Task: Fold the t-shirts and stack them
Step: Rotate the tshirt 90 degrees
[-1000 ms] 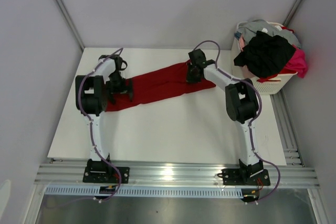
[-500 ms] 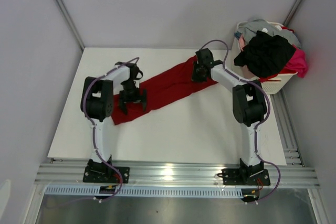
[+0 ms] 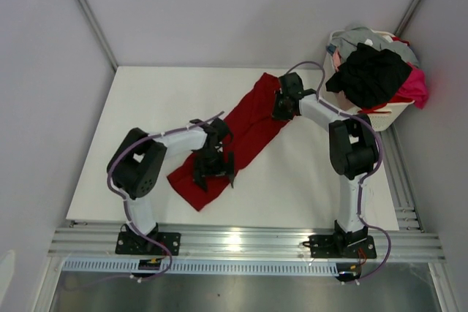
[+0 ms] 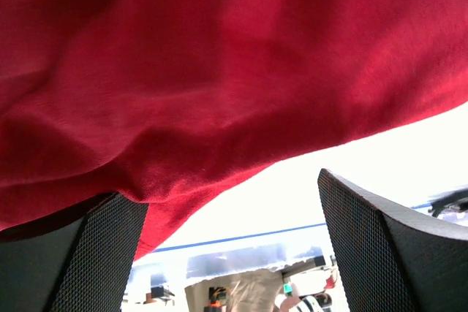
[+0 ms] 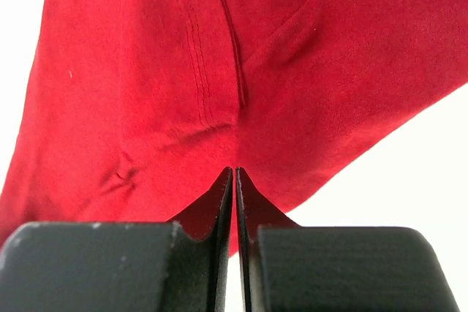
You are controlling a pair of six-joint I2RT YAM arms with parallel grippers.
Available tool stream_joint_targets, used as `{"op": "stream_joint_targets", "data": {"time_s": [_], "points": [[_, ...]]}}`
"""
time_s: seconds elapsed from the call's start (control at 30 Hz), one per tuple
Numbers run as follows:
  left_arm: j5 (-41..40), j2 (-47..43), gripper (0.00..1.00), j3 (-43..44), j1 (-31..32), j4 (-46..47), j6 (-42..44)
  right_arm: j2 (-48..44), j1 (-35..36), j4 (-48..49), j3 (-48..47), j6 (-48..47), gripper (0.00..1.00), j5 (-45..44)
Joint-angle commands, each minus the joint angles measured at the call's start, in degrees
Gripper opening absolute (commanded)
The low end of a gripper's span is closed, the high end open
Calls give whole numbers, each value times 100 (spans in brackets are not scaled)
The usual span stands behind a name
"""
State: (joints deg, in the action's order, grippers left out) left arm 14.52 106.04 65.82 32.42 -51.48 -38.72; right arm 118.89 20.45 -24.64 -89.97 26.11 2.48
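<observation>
The dark red t-shirt (image 3: 245, 126) lies as a long folded strip, running diagonally from the table's back right to its near left. My left gripper (image 3: 213, 175) sits over the strip's near part with its jaws wide open. In the left wrist view (image 4: 241, 253) the red cloth (image 4: 219, 71) hangs above and rests against the left finger (image 4: 102, 253). My right gripper (image 3: 282, 106) is shut over the strip's far end. In the right wrist view (image 5: 234, 180) the fingers meet over the red shirt (image 5: 183, 71) with no cloth between them.
A white laundry basket (image 3: 374, 119) stands at the back right beside the right arm. It holds a black shirt (image 3: 369, 74), a pink one (image 3: 417, 89) and a grey one (image 3: 358, 34). Grey walls close in the table's left, back and right sides.
My left gripper has swung toward the near right. The shirt's left end came with it, turning the strip from nearly level to diagonal. My right gripper shifted slightly right, still shut.
</observation>
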Motion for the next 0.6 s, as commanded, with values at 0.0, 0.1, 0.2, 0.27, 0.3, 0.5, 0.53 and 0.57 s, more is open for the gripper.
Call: {"op": "stream_joint_targets", "data": {"time_s": [0.0, 0.1, 0.2, 0.27, 0.3, 0.5, 0.53, 0.57], "points": [[525, 57, 99, -175, 920, 956, -847, -235, -41, 118, -29, 87, 8, -46], [631, 242, 99, -87, 1536, 1008, -1023, -69, -50, 126, -38, 122, 9, -90], [780, 225, 99, -446, 1766, 1342, -1287, 186, -50, 48, -125, 105, 8, -239], [763, 40, 99, -719, 1811, 1526, -1462, 572, -32, -171, -406, 79, 6, -239], [745, -39, 99, -781, 1820, 1580, -1506, 687, -23, -233, -494, 53, 6, -405], [561, -312, 99, -590, 2048, 1590, -1630, 1364, 301, -549, -1196, -105, 7, -722], [543, -295, 99, -527, 2092, 1580, -1595, 1469, 363, -611, -1346, -123, 7, -731], [534, -251, 99, -474, 2119, 1580, -1569, 1679, 468, -664, -1652, -132, 7, -731]]}}
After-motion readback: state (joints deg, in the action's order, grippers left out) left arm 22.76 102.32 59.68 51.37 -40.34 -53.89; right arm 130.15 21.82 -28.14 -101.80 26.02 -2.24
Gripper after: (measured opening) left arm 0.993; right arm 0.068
